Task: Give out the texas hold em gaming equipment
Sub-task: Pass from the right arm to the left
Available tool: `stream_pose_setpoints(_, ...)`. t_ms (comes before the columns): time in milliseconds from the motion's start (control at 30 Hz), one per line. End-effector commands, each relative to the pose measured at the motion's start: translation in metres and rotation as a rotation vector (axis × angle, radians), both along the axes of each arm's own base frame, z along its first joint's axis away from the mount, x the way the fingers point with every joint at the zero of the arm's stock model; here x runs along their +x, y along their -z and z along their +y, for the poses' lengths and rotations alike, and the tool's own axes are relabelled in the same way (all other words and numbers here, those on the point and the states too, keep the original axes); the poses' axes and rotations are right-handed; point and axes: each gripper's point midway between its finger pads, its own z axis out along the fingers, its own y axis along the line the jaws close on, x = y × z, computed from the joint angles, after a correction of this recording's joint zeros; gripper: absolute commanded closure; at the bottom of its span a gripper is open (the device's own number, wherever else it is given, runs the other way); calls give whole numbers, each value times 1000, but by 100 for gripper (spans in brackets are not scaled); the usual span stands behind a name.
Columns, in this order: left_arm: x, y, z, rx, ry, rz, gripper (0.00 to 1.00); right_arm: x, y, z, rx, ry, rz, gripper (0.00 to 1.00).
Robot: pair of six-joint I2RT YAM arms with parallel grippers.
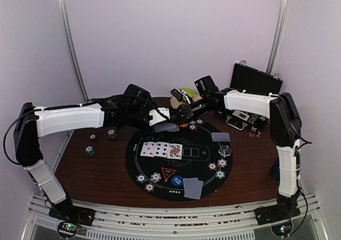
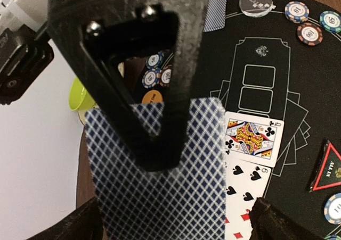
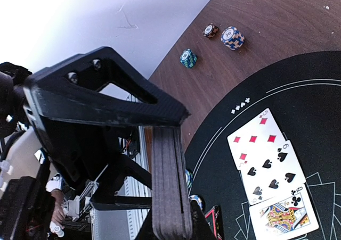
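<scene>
Both arms reach in over the far-left rim of the round black mat (image 1: 198,156), wrists nearly meeting. My right gripper (image 3: 162,144) is clamped on a stack of cards (image 3: 170,197), seen edge-on in its wrist view. My left gripper (image 2: 178,223) has its jaws spread as wide as they go, with nothing pinched. In its wrist view a lattice-backed card (image 2: 160,187) fills the gap between the tips, and a black triangular finger (image 2: 184,64) lies across it. Whether that card belongs to the stack, I can't tell.

On the mat, three face-up cards (image 1: 161,150) overlap in a row left of centre: five of diamonds, six of spades, queen of clubs. A near face-down pair (image 1: 193,188) lies at the near edge and a right face-down pair (image 1: 220,137) at the right. The red triangle marker (image 1: 169,173) and blue disc (image 1: 177,181) sit side by side near the front, with three striped chips (image 1: 155,176) just left of them. Three more chips (image 1: 222,163) and a clear disc (image 1: 225,150) are at the right. Off the mat on the left, chip stacks (image 1: 90,151) stand on the wooden table (image 1: 96,171).
</scene>
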Motion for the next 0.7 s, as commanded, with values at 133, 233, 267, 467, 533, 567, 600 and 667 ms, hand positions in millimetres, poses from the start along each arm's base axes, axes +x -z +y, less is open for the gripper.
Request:
stream_pose_setpoints(133,0,7,-2,-26,0,-12,2,-9,-8,5,85,-46,64,100)
stream_pose_setpoints(233,0,6,-1,-35,0,-6,7,-10,-7,6,97,-53,83,100)
stream_pose_setpoints(267,0,6,-1,-37,-1,-4,9,-10,-7,7,101,-53,87,100)
stream_pose_setpoints(467,-1,4,-3,-54,7,9,24,-10,-2,8,94,-37,95,100)
stream_pose_setpoints(533,-1,4,-3,-55,7,11,28,-9,-1,9,91,-35,92,100)
stream_pose_setpoints(567,-2,4,-4,-57,10,13,30,-10,1,9,89,-37,98,100)
stream_pose_setpoints(600,-2,4,-4,-57,10,15,32,-11,2,9,90,-40,102,100)
stream_pose_setpoints(667,-2,4,-4,-56,9,17,34,-11,3,11,89,-41,107,100)
